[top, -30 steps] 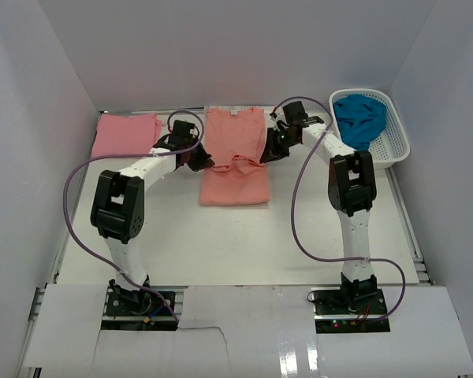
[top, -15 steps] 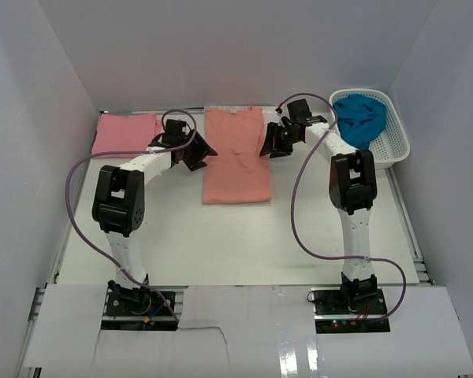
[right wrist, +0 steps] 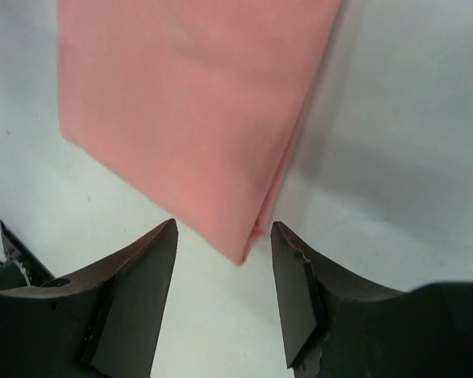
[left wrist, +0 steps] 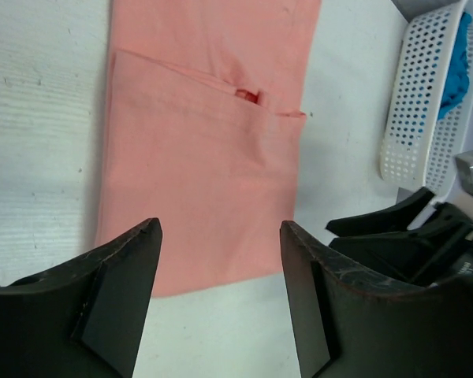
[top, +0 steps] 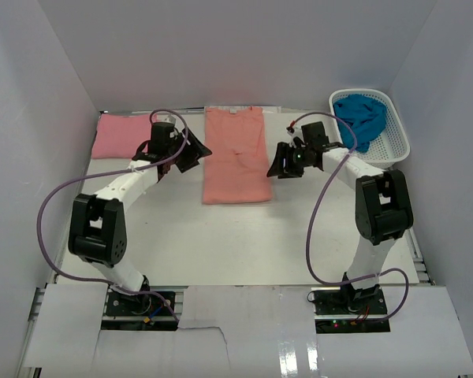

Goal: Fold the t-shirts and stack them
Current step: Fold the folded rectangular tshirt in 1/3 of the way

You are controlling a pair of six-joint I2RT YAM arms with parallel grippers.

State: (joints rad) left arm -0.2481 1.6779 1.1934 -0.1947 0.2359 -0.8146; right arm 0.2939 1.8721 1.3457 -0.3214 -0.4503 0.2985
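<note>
- A salmon-orange t-shirt (right wrist: 189,102) lies flat on the white counter (right wrist: 394,157).
- It is folded, and the layers show along its right edge.
- A soft shadow falls on the counter beside that edge.
- The jaws of the right gripper (right wrist: 223,236) are two black pieces at the bottom.
- They stand apart, with a gap between them.
- One corner of the shirt points down into that gap.
- The jaws hold nothing.
</note>
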